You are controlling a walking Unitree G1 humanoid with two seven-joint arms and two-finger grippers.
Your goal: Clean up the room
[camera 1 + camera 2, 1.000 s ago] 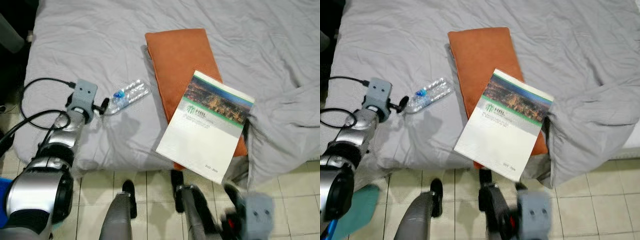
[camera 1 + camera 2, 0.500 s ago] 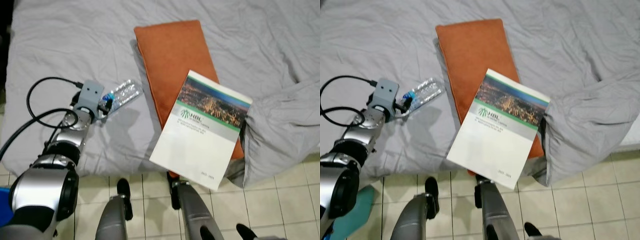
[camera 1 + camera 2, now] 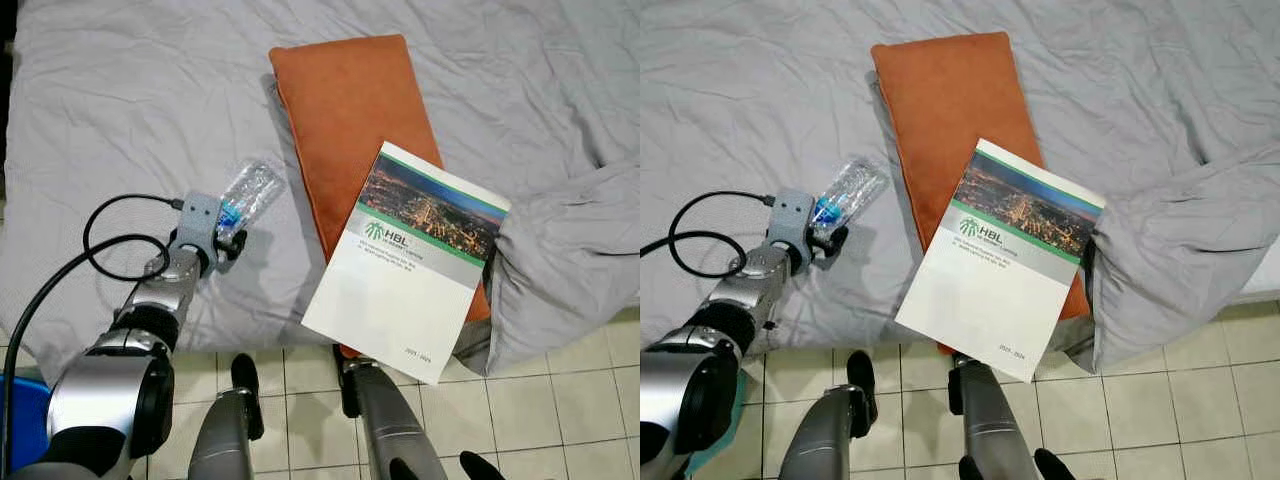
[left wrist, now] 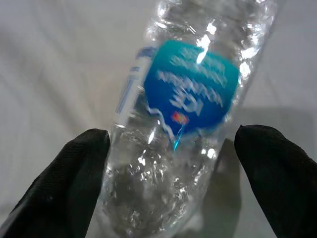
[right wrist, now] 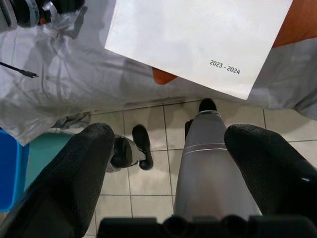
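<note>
The robot is standing at the edge of a bed [image 3: 120,90] covered with a wrinkled grey sheet, and its legs are showing on the tiled floor [image 3: 560,400] right below the bed's edge. The left gripper [image 3: 228,235] is reaching out over the sheet, and its two black fingers [image 4: 64,183] are sitting on each side of the cap end of a clear plastic bottle [image 3: 247,190] with a blue label. They are spread apart around it, and I cannot tell if they are pressing on it. The bottle is lying on its side on the sheet, near the bed's front edge, with bare sheet all around on the far side. Just beside it, a long orange pillow [image 3: 350,110] is lying on the bed. A white booklet [image 3: 405,265] is resting on the near end of the pillow (its lower corner is sticking out past the bed's edge, over the floor). A bunched grey blanket [image 3: 570,260] is touching the booklet's side. The right gripper [image 5: 185,173] is hanging high over the tiles with its fingers spread wide and holding nothing.
</note>
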